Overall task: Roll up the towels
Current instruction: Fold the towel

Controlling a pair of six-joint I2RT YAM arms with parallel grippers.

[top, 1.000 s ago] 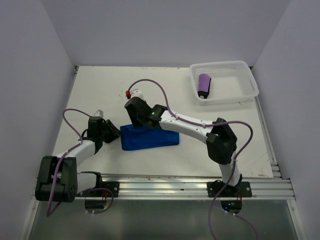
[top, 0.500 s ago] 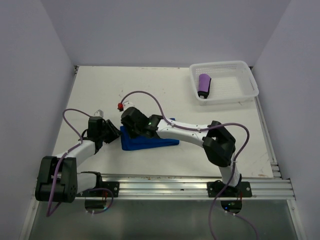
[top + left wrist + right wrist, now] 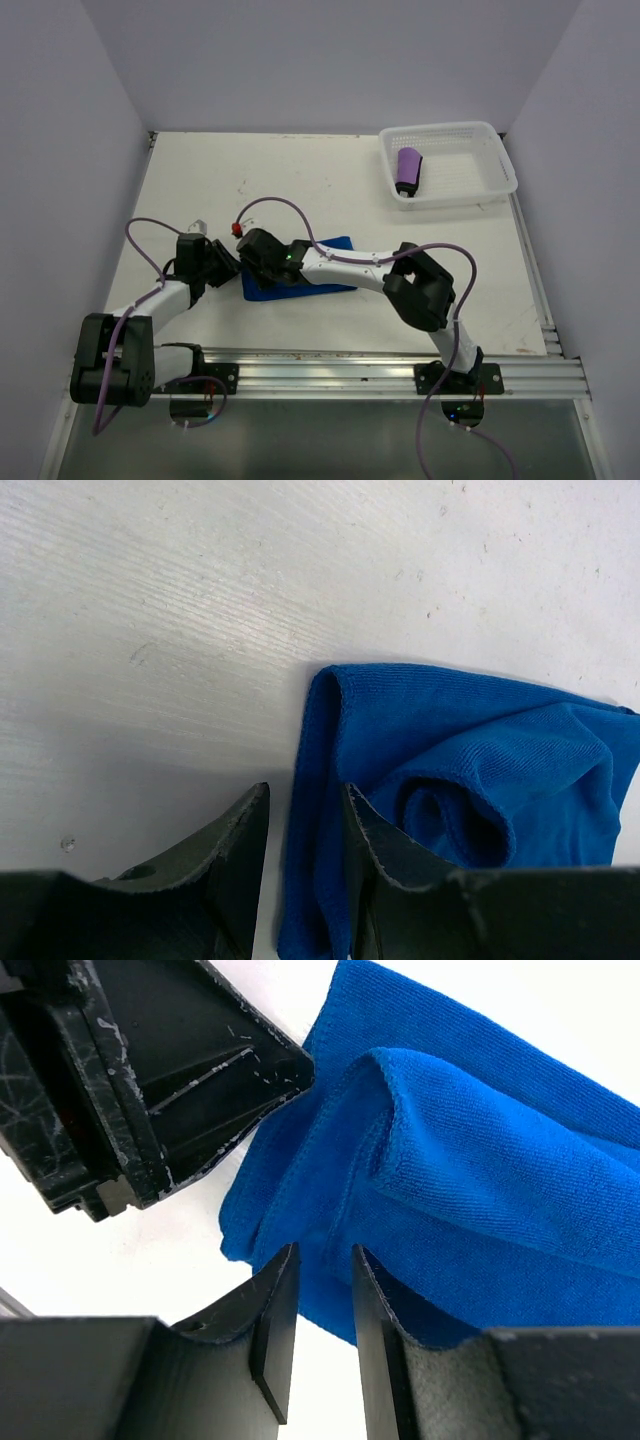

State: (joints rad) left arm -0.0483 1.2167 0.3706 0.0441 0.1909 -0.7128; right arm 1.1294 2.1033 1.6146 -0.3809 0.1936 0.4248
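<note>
The blue towel (image 3: 310, 288) lies on the bench (image 3: 200, 180) left of the middle, between the two arms, partly folded over itself with a loose curl at one end. The left gripper (image 3: 305, 792) sits low at the towel's left end. Its fingers (image 3: 240, 860) are closed to a narrow gap with the towel's folded edge lying ungripped between them, one finger pressed against the cloth. The right arm reaches across the bench over the towel, and the right gripper (image 3: 318, 1255) comes down at the same end, just beside the left one, whose black body fills the upper left of the right wrist view. Its fingers (image 3: 270, 1330) stand close together right at the towel's edge, with blue cloth showing past their tips; whether they pinch it I cannot tell. The dark purple towel (image 3: 408, 170) lies rolled up in the white basket (image 3: 505, 165) at the far right corner, well apart from both arms.
</note>
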